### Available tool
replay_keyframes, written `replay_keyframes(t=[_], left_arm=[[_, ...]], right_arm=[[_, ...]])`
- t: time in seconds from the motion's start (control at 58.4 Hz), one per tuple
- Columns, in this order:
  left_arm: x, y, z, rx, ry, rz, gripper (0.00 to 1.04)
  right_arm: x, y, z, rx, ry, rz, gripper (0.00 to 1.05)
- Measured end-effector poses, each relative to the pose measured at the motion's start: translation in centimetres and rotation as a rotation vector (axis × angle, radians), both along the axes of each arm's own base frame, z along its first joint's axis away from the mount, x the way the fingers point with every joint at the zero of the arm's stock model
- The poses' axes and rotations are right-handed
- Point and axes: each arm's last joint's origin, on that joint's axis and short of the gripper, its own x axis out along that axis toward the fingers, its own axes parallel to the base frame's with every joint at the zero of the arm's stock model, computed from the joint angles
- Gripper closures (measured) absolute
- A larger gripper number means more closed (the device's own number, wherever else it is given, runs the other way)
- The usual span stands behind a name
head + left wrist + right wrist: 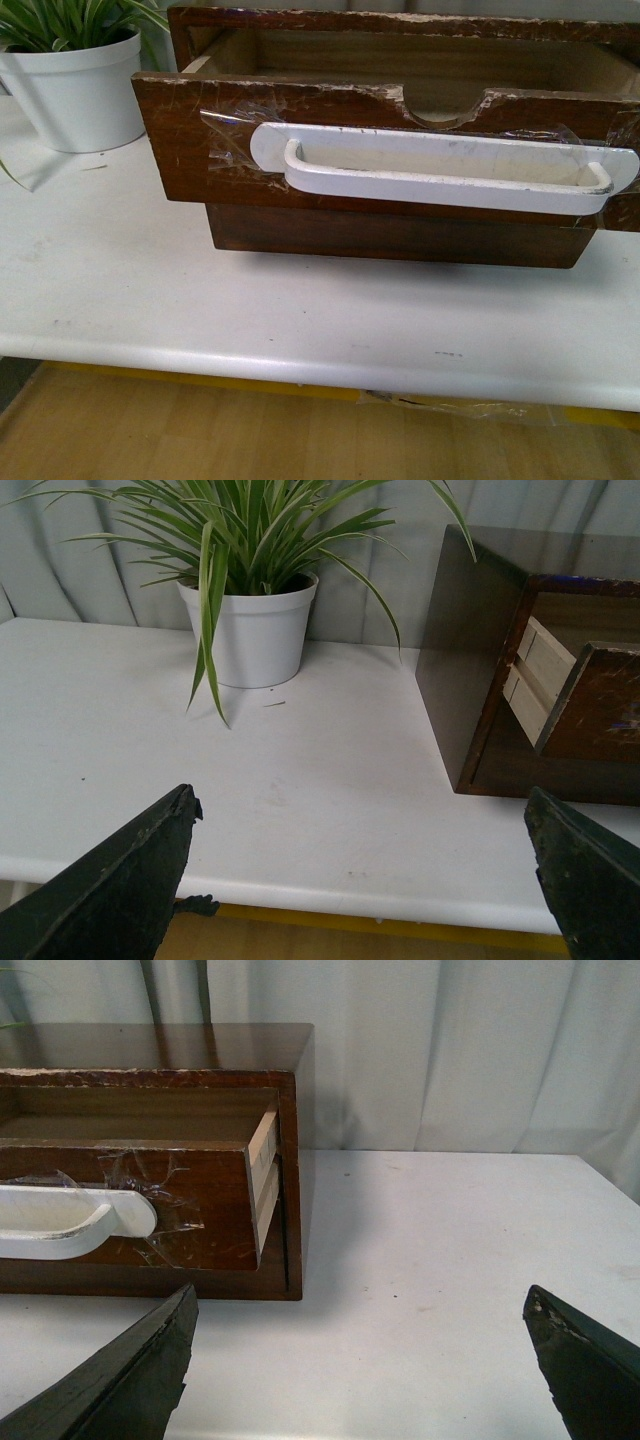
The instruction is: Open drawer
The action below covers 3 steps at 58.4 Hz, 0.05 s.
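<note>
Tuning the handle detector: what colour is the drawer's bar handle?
White, against the dark brown wood of the drawer. The handle shows best in the front view.

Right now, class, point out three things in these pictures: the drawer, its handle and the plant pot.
drawer [190, 140]: front view, on the dark wood front, left of the tape.
handle [450, 185]: front view, on the white bar's lower edge.
plant pot [255, 635]: left wrist view, on the white pot's side wall.
</note>
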Motion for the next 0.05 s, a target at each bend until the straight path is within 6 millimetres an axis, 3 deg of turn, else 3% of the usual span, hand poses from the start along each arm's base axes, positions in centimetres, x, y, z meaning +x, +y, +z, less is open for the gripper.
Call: replay_keyframes(t=[0.051], left_arm=[[0.00, 0.00, 0.00, 0.000, 0.000, 0.000, 0.06]], right_arm=[[0.00, 0.00, 0.00, 0.000, 0.000, 0.000, 0.09]])
